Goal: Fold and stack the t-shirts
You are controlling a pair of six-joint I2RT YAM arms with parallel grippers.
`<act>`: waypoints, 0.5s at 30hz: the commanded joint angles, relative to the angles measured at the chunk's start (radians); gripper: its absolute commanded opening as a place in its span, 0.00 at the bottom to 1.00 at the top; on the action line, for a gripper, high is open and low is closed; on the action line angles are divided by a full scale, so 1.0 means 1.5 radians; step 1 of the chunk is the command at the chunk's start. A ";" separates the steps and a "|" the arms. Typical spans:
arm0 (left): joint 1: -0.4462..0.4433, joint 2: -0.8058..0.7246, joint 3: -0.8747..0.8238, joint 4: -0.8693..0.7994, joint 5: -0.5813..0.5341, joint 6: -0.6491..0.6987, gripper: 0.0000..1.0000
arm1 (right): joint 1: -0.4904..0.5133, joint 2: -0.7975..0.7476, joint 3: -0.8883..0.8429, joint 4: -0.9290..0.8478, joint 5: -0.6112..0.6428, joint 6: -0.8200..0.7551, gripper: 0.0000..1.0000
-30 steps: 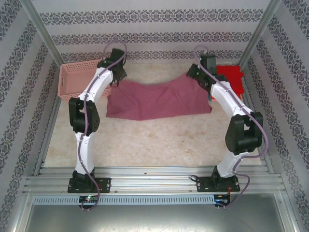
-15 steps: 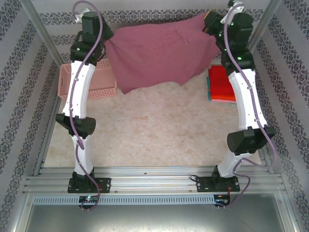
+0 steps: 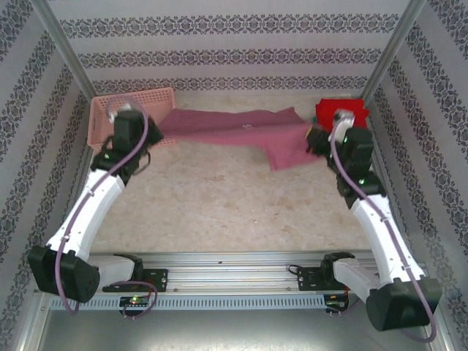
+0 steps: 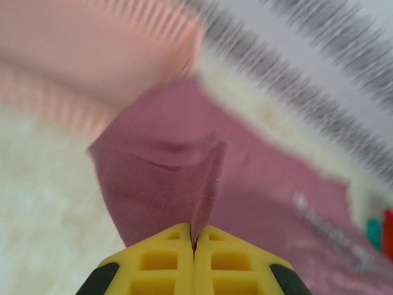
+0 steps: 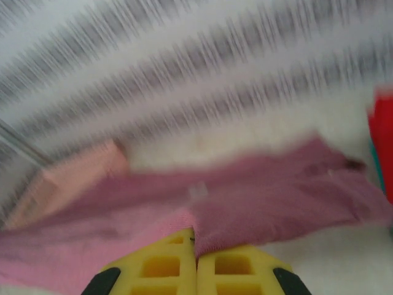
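Observation:
A maroon-plum t-shirt (image 3: 234, 130) with a faint white print hangs stretched well above the far part of the table between my two grippers. My left gripper (image 3: 152, 137) is shut on its left end; in the left wrist view the yellow fingertips (image 4: 194, 241) pinch a ridge of the t-shirt (image 4: 258, 184). My right gripper (image 3: 313, 140) is shut on the right end, where a flap of cloth droops; in the right wrist view it (image 5: 196, 243) clamps the t-shirt's (image 5: 282, 196) edge. Folded red t-shirts (image 3: 342, 113) lie at the far right behind the right wrist, with a teal edge (image 4: 373, 233) beside them.
A pink lattice basket (image 3: 128, 111) stands at the far left, right behind the shirt's left end, and appears blurred as the basket (image 4: 92, 55) and the basket (image 5: 73, 181). Patterned walls close the back and sides. Bare pale table (image 3: 234, 197) lies in front of the shirt.
Both arms raised the shirt high off the table, then swung it down and pulled back toward the near side. It now hangs stretched between them, well above the table. Both grips stayed shut.

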 commanded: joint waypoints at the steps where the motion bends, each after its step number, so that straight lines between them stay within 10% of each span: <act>1: -0.007 -0.053 -0.146 0.059 0.037 -0.085 0.00 | 0.008 -0.057 -0.122 -0.020 -0.034 0.063 0.00; 15: -0.007 0.041 -0.426 0.233 -0.006 -0.195 0.01 | 0.038 0.037 -0.237 -0.101 0.049 0.168 0.00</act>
